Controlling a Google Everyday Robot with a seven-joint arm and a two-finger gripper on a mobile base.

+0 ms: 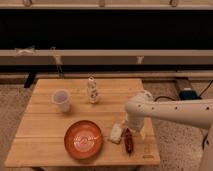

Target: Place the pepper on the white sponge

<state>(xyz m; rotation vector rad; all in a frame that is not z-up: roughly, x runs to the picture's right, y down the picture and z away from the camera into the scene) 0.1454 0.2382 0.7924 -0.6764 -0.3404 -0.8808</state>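
Note:
The pepper is a small dark red elongated thing near the table's front right edge, lying lengthwise toward the front. The white sponge is a pale block just left of it, touching or nearly touching it. My gripper hangs down from the white arm that comes in from the right. It sits directly over the pepper's far end, beside the sponge's right edge. The pepper rests on the table and is not held.
The wooden table holds a large orange-red bowl at the front, left of the sponge. A clear plastic cup stands at the left and a small white bottle at the back middle. The white arm spans the table's right edge.

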